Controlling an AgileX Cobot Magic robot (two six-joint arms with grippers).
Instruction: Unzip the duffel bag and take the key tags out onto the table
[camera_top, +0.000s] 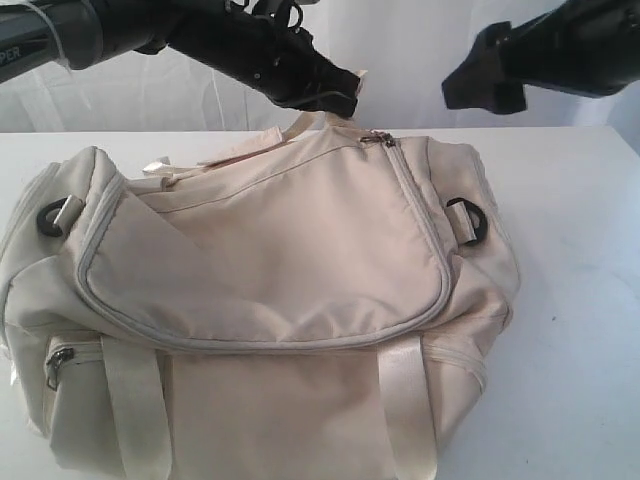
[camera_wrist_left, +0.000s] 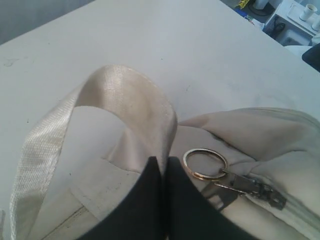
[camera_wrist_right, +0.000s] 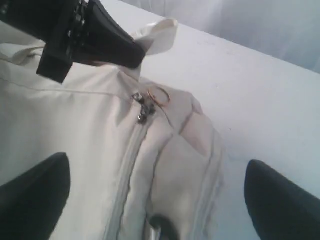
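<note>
Seemingly pinching the shiny cream webbing handle (camera_wrist_left: 130, 95), the left gripper (camera_wrist_left: 164, 165) has the beige duffel bag's (camera_top: 280, 250) metal zipper ring (camera_wrist_left: 200, 176) just beside its fingers (camera_wrist_left: 150, 200); the right gripper (camera_top: 472, 88) gapes farther off.

glossy black arms; the left arm (camera_top: 200, 35) carries looped cables (camera_top: 285, 14) and white lettering (camera_top: 12, 52) (cut off); right gripper (camera_wrist_right: 157, 165) fingers (camera_wrist_right: 35, 200) rounded.

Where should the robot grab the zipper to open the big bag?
Best bet is the metal ring on the zipper pull. It lies on the duffel bag's top beside the handle the left gripper pinches, so the open right gripper should come from above.
</note>
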